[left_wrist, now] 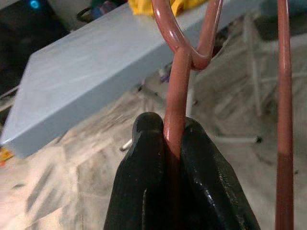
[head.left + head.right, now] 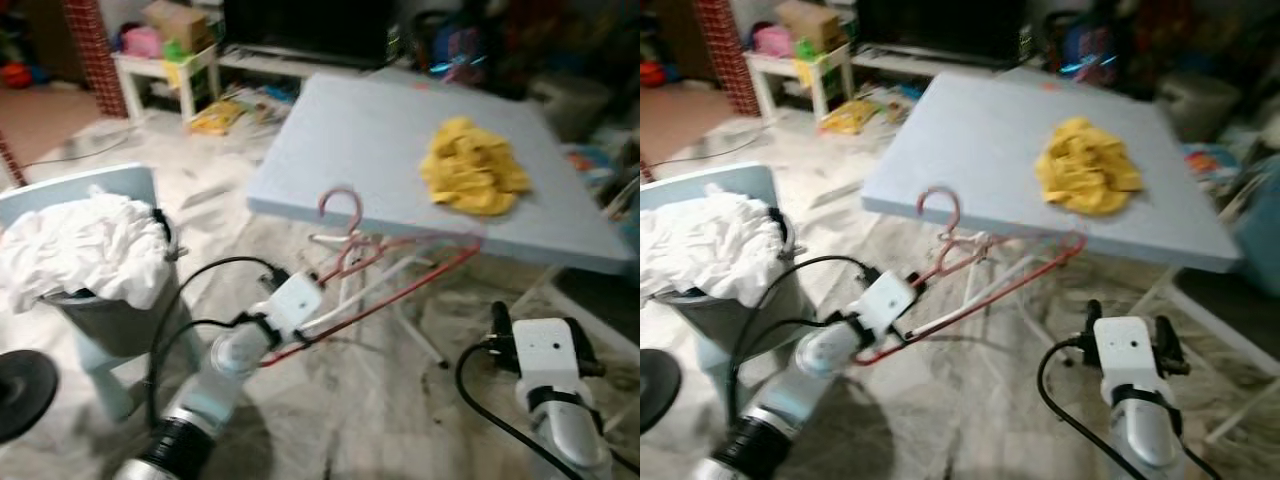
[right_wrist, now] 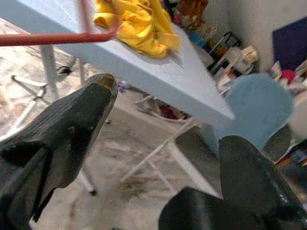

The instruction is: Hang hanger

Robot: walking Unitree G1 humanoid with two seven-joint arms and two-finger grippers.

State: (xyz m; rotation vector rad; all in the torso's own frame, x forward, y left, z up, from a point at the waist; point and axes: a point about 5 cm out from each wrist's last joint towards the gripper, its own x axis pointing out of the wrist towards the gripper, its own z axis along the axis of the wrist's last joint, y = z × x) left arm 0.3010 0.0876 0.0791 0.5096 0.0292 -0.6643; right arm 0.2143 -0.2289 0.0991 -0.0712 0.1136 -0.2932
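Left tool [image 1: 173,143] pinches thin red wire hanger [image 2: 400,280]

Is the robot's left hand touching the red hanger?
Touching. In the left wrist view, the left gripper has its jaws shut tight around the red hanger, the rod pinched between both black fingers.
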